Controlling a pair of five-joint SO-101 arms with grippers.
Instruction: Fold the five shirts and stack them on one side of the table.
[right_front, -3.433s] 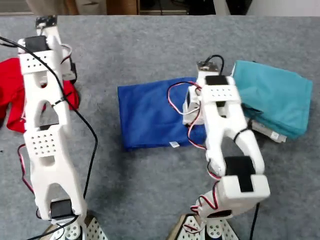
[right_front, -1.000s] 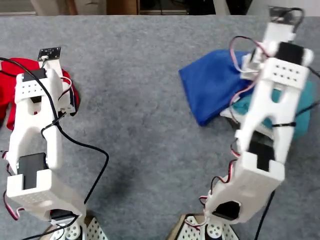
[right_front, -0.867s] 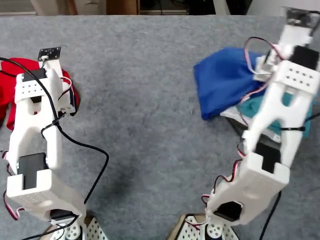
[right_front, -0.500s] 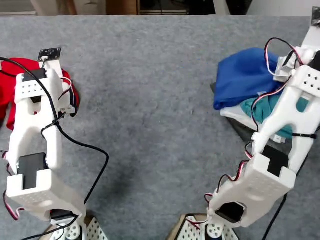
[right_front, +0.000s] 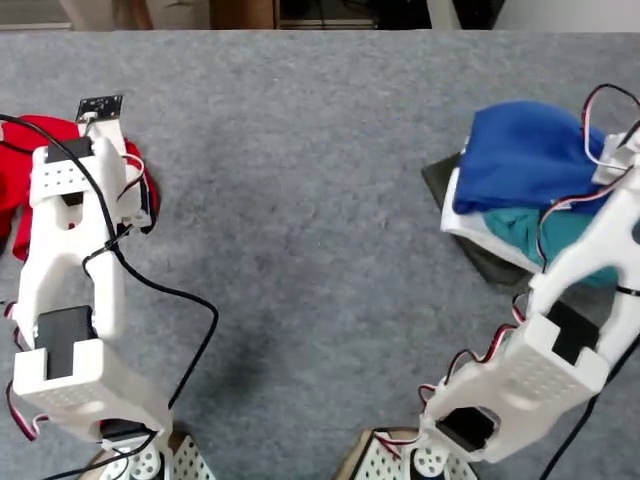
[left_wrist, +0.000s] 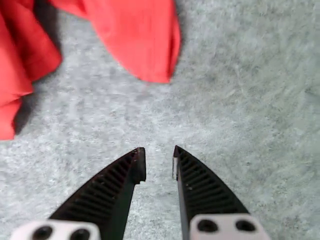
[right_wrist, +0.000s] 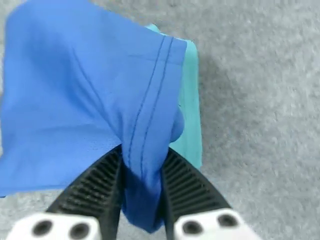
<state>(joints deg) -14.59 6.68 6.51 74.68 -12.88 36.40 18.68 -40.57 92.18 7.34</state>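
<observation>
Room to pass across the middle of the table (right_front: 300, 180).
A red shirt (right_front: 18, 195) crowds the left edge; the stack (right_front: 515, 228) under the blue shirt (right_front: 520, 150) crowds the right.

— What colour is the table (right_front: 300, 150)?
— Speckled grey throughout.
— And the shirts?
— The blue shirt (right_front: 520, 150) is plain royal blue with a double line of darker stitching. The teal shirt (right_front: 515, 225), white shirt (right_front: 462, 215) and dark grey shirt (right_front: 440, 178) are unpatterned. The red shirt (right_front: 15, 190) is solid red.
— The robot?
— The left arm (right_front: 70, 250) and right arm (right_front: 570, 310) are white, with red, white and black wires (right_front: 478, 352). The left gripper (left_wrist: 159, 164) and right gripper (right_wrist: 142, 170) are black and ribbed.
</observation>
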